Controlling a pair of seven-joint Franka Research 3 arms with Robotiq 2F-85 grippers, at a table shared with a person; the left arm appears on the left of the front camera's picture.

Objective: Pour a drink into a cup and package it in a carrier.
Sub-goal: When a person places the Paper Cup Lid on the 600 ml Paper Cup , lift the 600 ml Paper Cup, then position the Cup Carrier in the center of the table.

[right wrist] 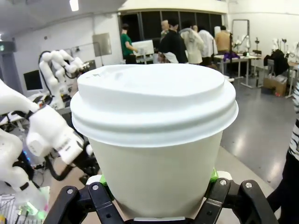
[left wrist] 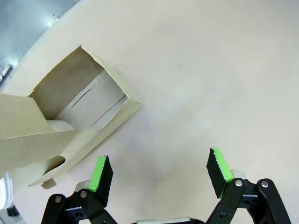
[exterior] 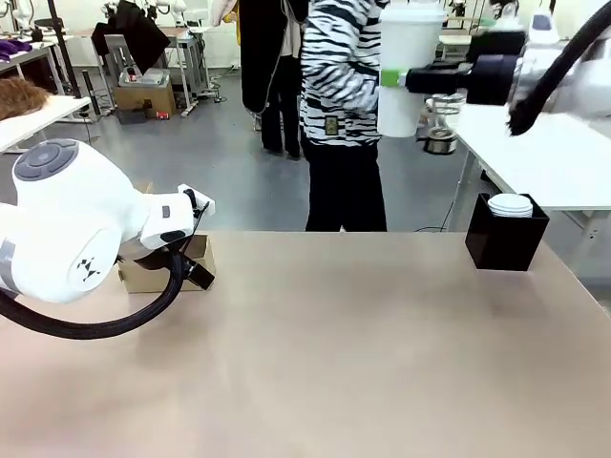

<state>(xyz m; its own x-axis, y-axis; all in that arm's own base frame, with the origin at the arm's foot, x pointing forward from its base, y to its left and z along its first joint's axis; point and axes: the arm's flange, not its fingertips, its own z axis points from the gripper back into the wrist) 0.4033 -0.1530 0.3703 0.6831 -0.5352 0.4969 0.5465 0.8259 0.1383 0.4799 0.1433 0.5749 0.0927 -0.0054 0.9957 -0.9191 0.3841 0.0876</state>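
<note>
The right pincer (exterior: 396,78) pinches a lidded cup (right wrist: 154,140) high up; the left pincer (left wrist: 161,172) hangs spread beside the carrier (left wrist: 70,116). A tilt could spill it.

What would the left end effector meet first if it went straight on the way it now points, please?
Most likely the bare table, just beside the cardboard carrier. The open left end effector points past the carrier's edge, though depth is hard to judge.
</note>
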